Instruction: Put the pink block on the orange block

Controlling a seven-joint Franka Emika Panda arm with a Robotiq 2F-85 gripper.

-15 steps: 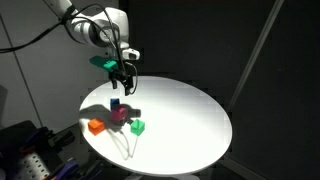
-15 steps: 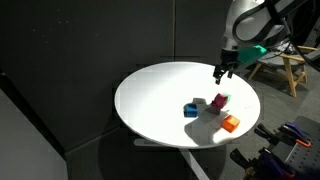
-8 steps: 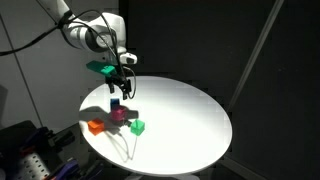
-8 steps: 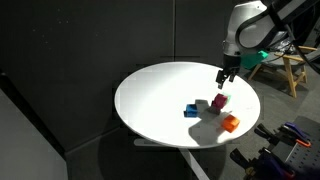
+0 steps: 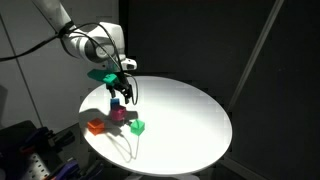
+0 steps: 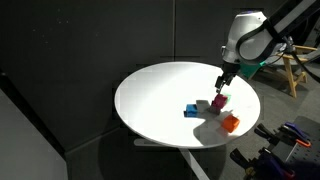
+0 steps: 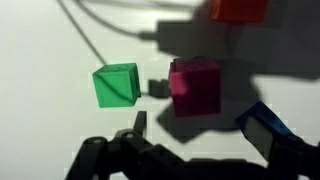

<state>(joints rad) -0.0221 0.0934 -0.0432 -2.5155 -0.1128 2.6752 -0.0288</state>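
White round surface, dark backdrop. In the wrist view, a small green cube sits left, a small magenta-pink block just beside it, and a small orange-red block at the top edge. The black claw hovers above, spread and empty.

We see a round white worktop set against dark curtains. On it a green cube sits flat, and a blue cube rests apart from it. A wooden chair stands beyond the rim.
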